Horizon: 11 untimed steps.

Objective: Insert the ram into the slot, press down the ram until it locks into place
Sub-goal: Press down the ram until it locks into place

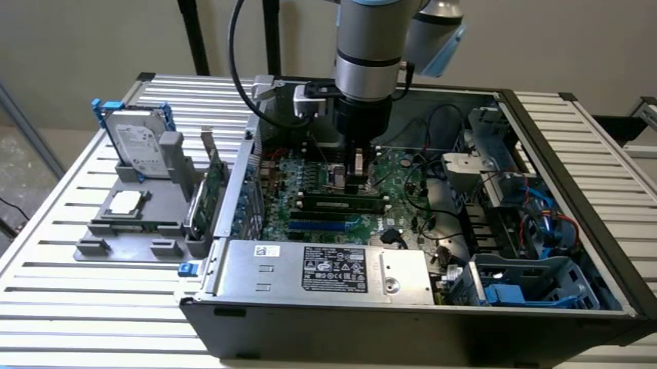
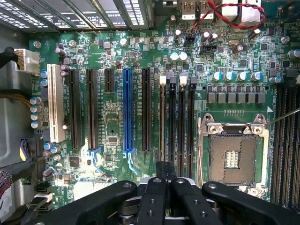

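You see the arm (image 1: 370, 46) come straight down from twelve o'clock in the exterior view into the open computer case (image 1: 411, 323), which sits on the slatted table (image 1: 61, 307). Your claw (image 1: 358, 182) stands upright near the middle of the case, above the green motherboard (image 2: 112, 126).

The memory stick (image 1: 339, 205) stands on edge in a black memory slot (image 2: 162, 80), the one of four parallel slots that lies farthest from the square processor socket (image 2: 233, 157). The stick lies just at six o'clock of the claw tip in the exterior view, and the tip sits right at its upper edge.

In the wrist view your claw is clenched: its two black fingers (image 2: 156, 197) lie side by side with only a thin seam between them. The stick's edge is not pinched in that seam, but you cannot tell whether the slot's end latches are closed.

A long blue slot (image 2: 127, 112) runs parallel, well apart from the stick. The grey power supply (image 1: 318, 269) fills the case at six o'clock. A hard drive (image 1: 138, 142) stands outside the case at nine o'clock.
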{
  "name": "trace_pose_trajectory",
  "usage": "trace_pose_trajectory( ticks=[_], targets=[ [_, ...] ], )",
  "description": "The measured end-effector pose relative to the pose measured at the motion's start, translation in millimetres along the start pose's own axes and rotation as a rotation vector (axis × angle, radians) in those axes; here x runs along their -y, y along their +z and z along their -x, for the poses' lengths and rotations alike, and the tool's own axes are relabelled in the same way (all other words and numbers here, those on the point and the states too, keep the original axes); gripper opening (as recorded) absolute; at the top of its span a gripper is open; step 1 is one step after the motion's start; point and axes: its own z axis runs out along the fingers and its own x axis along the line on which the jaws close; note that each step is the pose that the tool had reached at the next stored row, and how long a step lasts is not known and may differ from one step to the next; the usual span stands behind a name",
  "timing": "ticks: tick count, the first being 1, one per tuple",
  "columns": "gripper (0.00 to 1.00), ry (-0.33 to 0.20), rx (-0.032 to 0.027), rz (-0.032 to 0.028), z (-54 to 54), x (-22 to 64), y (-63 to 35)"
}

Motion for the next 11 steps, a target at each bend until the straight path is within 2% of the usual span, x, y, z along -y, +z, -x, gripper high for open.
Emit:
trace_pose_trajectory(
  ticks=[11],
  targets=[
    [0.11,0.000,0.0001,0.0000,0.3,-0.7,1.6]
  ],
)
